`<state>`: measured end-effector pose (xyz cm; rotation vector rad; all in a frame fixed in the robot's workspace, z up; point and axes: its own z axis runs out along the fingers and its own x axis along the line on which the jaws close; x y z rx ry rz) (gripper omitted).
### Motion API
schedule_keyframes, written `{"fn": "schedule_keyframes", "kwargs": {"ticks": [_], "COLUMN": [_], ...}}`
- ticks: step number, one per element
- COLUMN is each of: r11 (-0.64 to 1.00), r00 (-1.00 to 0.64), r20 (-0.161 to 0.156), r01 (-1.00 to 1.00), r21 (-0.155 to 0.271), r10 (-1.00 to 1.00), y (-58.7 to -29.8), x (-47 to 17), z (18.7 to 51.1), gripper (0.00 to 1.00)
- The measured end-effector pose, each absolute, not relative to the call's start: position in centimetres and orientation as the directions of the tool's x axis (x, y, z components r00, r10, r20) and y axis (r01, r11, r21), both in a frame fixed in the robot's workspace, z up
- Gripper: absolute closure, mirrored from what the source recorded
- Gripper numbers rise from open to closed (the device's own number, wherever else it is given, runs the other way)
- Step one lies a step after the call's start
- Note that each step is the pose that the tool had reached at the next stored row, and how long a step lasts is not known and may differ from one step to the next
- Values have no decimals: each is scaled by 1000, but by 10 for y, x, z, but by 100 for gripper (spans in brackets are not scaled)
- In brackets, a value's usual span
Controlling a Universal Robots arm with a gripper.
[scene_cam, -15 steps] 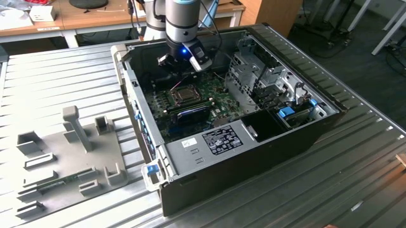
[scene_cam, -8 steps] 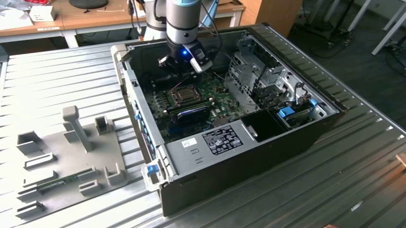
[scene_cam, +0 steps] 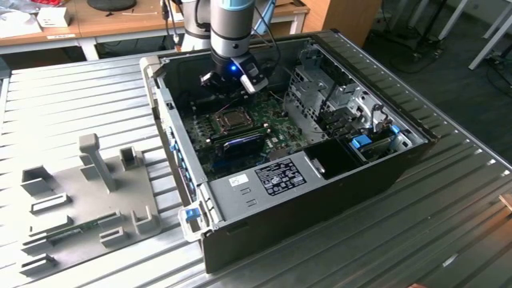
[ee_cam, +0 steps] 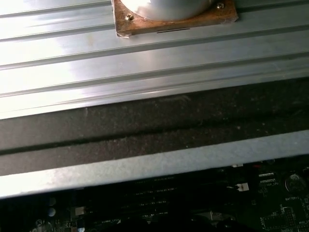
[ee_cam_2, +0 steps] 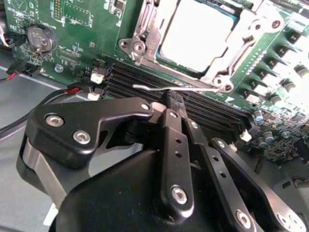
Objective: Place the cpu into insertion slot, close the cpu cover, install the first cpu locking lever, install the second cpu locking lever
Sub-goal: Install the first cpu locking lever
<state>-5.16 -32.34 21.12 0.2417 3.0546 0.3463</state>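
Cpu [ee_cam_2: 198,34] is seen seated flat in the insertion slot [ee_cam_2: 136,47], its pale top showing through the cut-out of the cpu cover [ee_cam_2: 179,67]. The cover is folded down over the slot, so the chip is framed on all sides and, by the look of it, pressed onto its contacts. Placing and cover-closing are thus judged done; the lever work is judged to be the step in hand.

A thin wire locking lever [ee_cam_2: 193,88] is slanted up from the slot's corner, btwn the slot and the long black memory slots [ee_cam_2: 130,77]. It is presumably to be pressed down so the cover can be clamped by it. It is not latched yet.

The computer case [scene_cam: 304,222] is laid on its side on the ribbed metal table [scene_cam: 72,96], w/ the green board [ee_cam_2: 82,19] facing up. This pos. is judged to be chosen so the slot can be reached from above by the arm.

The gripper [ee_cam_2: 175,99] is held just beside the slot, on its memory-slot side, tip right at the lever wire. Its fingers [ee_cam_2: 170,125] are drawn together, w/ no real gap seen btwn them. The tip appears to be touching the wire or to be just beside it. Whether the wire is pinched or only pushed can't be told, and nothing else is carried. In the exterior view the gripper [scene_cam: 232,81] is seen inside the case, near the slot.
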Motion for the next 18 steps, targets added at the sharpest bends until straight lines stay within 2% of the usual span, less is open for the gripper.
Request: {"fn": "schedule_keyframes", "kwargs": {"ticks": [18], "r11": [962], "r00": [-986], "r20": [-40], "r01": [149], "r21": [227], "r10": [162], "y": [-323], "x": [-51], "z": [209], "gripper": [90]}}
